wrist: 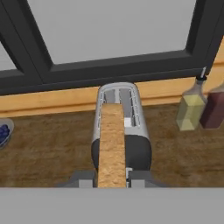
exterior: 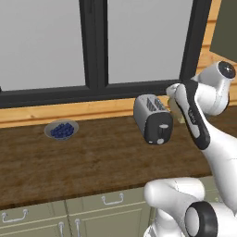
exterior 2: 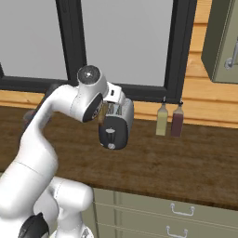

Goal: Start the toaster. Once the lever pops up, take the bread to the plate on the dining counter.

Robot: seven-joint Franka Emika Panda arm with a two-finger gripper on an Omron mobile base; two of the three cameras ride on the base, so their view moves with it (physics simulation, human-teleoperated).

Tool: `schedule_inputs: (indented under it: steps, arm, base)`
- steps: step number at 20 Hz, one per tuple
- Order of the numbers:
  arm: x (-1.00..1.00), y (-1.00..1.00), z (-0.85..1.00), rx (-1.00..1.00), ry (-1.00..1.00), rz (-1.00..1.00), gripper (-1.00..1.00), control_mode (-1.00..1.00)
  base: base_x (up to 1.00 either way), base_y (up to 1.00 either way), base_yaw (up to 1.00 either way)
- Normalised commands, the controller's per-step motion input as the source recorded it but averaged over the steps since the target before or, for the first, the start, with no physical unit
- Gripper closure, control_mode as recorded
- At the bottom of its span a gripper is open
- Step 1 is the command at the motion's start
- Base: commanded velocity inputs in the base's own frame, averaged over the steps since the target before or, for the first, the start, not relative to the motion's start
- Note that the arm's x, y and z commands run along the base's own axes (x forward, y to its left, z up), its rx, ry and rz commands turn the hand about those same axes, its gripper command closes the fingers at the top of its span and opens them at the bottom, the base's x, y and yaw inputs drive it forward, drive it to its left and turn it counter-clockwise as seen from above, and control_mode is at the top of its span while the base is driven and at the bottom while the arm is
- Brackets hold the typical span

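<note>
The gripper is clamped on the bread, which stands edge-on between the jaws and reaches forward over the toaster directly ahead. The slice looks light, stiff and crumbly, so a gentle pinch across its flat faces near one edge should suit it. The arm hides most of the slice from the base cameras. Two bottles stand ahead to one side.
</note>
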Motion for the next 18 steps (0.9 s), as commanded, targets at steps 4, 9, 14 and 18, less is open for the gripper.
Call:
schedule_inputs:
  steps: [4,9,14,18]
  arm:
    - [-0.86,0.36,0.0,0.01,0.01,-0.05,1.0,-1.0]
    - [-0.87,0.21,0.0,0.02,0.0,-0.01,1.0,-1.0]
    - [-0.58,0.2,-0.02,-0.01,0.0,0.01,1.0,-1.0]
    - [0.0,0.0,0.0,0.0,0.0,0.0,1.0,-1.0]
  base:
    - [0.0,0.0,0.0]
    - [0.0,0.0,0.0]
    - [0.0,0.0,0.0]
    - [0.0,0.0,0.0]
